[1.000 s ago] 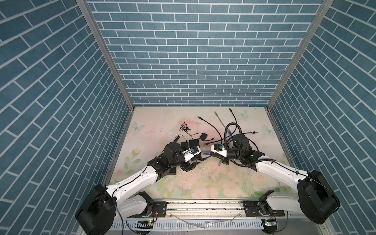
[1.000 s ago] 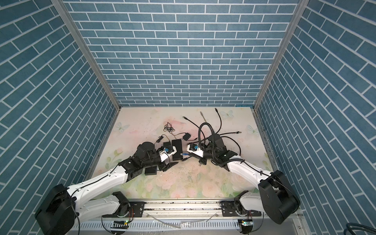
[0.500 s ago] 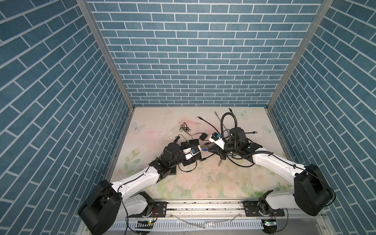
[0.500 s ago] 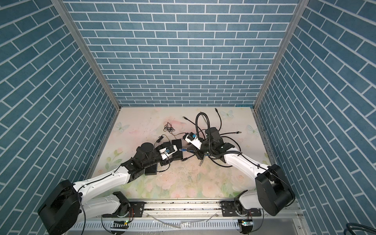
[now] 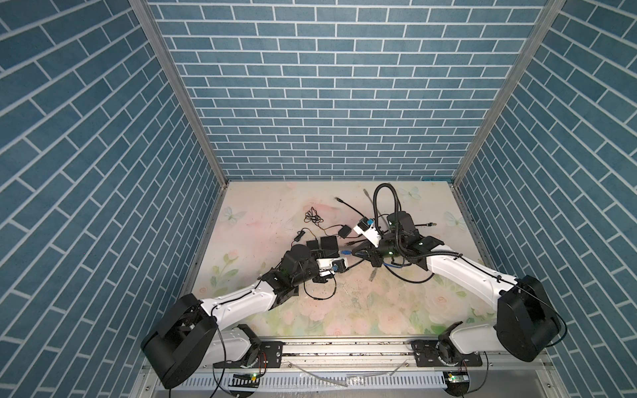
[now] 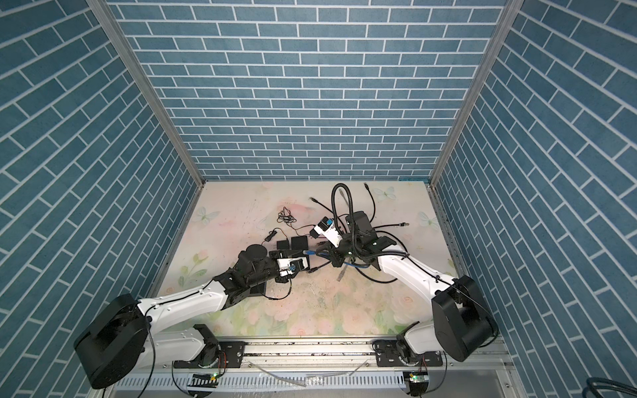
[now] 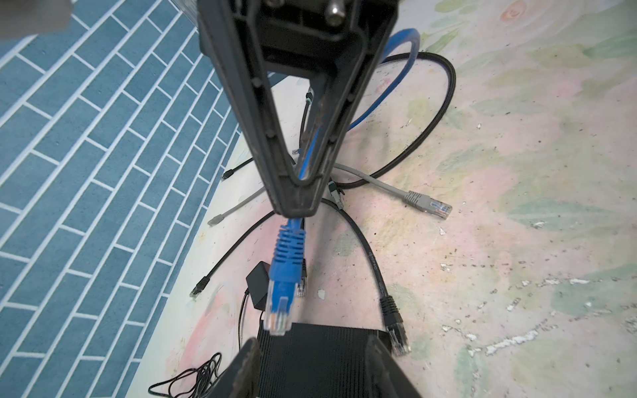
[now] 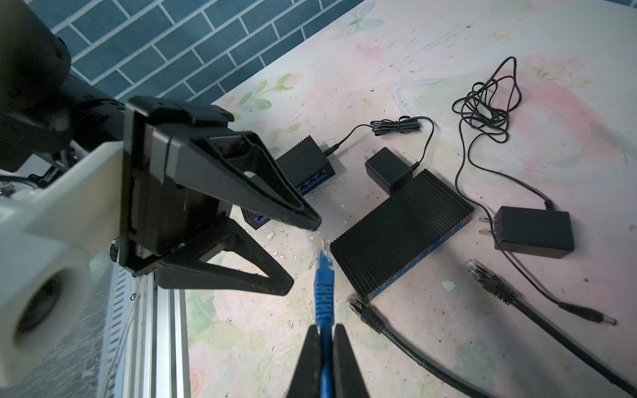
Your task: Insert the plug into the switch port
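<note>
Right wrist view: the blue cable (image 8: 325, 361) is clamped just behind its plug (image 8: 323, 262) by the right gripper (image 8: 324, 330), jaws closed, freeing the tip beside the larger switch (image 8: 403, 234) — the left gripper (image 8: 301, 255), jaws half open and empty, is poised, presumably to brace it.

In both top views the blue plug (image 5: 345, 254) is just a speck, can't tell if it's touching anything. Left wrist cam: switch (image 7: 320, 372) is cut off by the frame edge & partly behind the fingers of the left claw (image 7: 312, 344), ports not visible. Right wrist cam: right claw (image 8: 325, 327) chopped off by the edge, blue cable (image 8: 325, 365) runs out of frame w/ it. Small black box (image 8: 255, 217) partly hidden under a left claw finger. Left arm's cam housing (image 8: 41, 275) = blurry blob tbh.
</note>
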You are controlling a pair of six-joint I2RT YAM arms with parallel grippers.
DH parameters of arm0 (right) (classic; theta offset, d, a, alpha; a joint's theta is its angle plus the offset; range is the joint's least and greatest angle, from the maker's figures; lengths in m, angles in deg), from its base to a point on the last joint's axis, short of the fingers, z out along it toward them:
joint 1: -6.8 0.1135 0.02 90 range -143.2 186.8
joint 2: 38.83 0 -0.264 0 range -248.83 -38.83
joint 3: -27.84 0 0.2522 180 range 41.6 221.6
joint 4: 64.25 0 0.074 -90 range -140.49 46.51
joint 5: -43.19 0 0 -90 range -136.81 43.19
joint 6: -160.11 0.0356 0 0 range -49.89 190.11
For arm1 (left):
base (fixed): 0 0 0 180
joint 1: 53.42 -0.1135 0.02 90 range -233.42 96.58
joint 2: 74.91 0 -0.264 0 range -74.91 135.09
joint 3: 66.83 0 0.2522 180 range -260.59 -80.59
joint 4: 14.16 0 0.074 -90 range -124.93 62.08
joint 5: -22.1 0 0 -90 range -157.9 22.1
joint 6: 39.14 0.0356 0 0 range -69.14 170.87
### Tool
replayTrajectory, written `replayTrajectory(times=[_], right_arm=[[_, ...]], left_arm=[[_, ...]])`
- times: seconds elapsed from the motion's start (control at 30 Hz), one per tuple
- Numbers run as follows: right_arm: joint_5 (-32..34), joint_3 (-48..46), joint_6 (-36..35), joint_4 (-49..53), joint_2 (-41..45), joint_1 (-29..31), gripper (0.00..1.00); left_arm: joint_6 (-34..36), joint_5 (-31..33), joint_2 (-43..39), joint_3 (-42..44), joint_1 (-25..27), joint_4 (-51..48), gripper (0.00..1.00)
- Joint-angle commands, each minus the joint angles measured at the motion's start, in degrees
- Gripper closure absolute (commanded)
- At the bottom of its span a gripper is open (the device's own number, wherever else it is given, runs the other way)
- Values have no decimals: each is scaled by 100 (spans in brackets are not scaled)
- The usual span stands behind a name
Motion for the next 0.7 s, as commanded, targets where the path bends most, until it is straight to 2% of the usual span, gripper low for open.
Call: replayTrajectory(times=[0.0,0.3,0.67], right_arm=[[-204,247,285,101,-48,16,100],[-360,246,273,189,-38,15,100],[-424,228,321,135,-56,15,100]], left_arm=[[120,181,155,-109,64,446,51],[29,473,294,-71,75,1030,55],[28,227,333,-92,74,835,75]])
